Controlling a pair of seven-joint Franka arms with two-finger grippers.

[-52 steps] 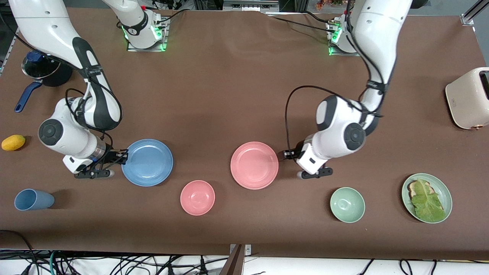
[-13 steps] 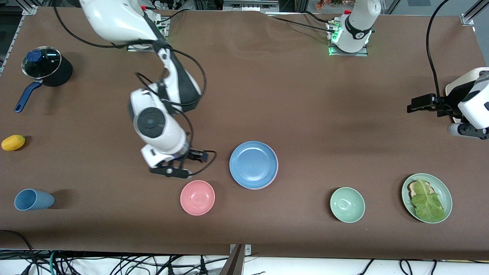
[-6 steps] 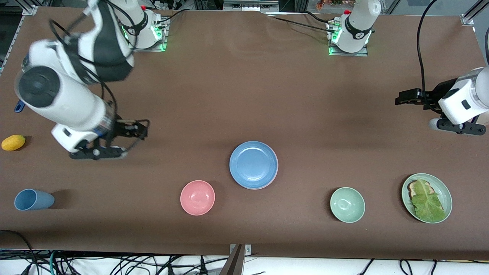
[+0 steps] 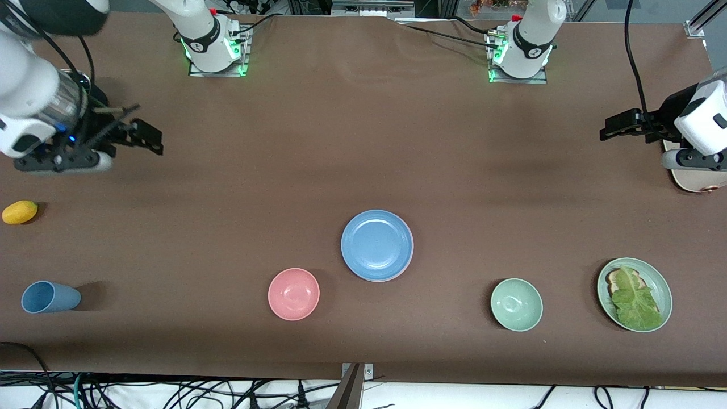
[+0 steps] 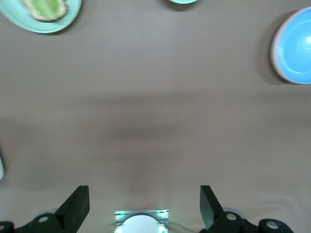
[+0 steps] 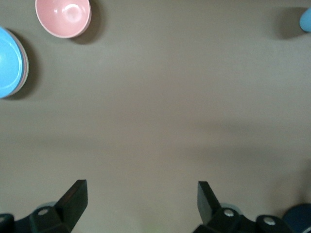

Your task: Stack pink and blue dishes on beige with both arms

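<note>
The sky-blue plate (image 4: 377,245) lies on top of a stack at the table's middle. Under it a thin pink edge (image 6: 23,73) and a paler rim (image 5: 273,48) peek out; the pink plate is otherwise covered, and I cannot make out the beige plate for sure. My right gripper (image 4: 149,136) hangs open and empty over bare cloth toward the right arm's end of the table, well clear of the stack. It shows in its wrist view (image 6: 141,189) with the jaws wide apart. My left gripper (image 4: 616,128) is open and empty over the left arm's end, also seen in its wrist view (image 5: 143,191).
A pink bowl (image 4: 293,293) sits beside the stack, nearer the front camera. A green bowl (image 4: 516,304) and a mint plate with lettuce (image 4: 634,293) lie toward the left arm's end. A blue cup (image 4: 48,297) and a yellow fruit (image 4: 20,212) lie toward the right arm's end.
The blue plate, once apart beside the right gripper, now lies on the pink plate. The right gripper has pulled away from the stack toward its own end, rising. The left gripper has also risen and moved toward its own end.
</note>
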